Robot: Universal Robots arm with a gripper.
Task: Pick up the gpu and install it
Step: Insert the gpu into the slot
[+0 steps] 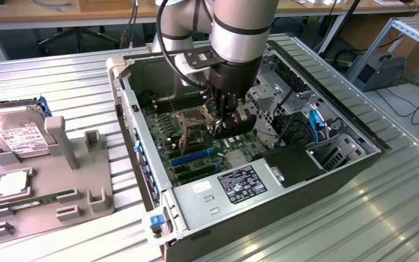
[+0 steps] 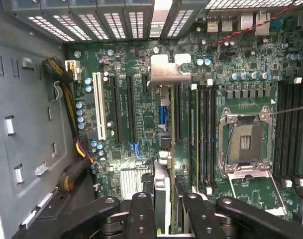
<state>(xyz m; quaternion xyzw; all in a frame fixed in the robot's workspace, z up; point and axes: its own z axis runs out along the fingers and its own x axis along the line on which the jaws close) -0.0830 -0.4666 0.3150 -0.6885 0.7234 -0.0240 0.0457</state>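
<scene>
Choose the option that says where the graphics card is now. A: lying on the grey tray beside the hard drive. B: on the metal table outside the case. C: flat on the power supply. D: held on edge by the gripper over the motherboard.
D: the wrist view shows the graphics card edge-on, clamped in the gripper above the motherboard.

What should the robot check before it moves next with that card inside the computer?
1. Jaws shut on the flat black expansion card with the silver metal bracket: ok.
2. Card upright, edge toward the green motherboard: ok.
3. Card lined up over the blue slot: cannot tell.
4. Yellow-and-black cable bundle off to the side of the card: ok.
5. Card pushed fully into a slot: cannot tell.
</scene>
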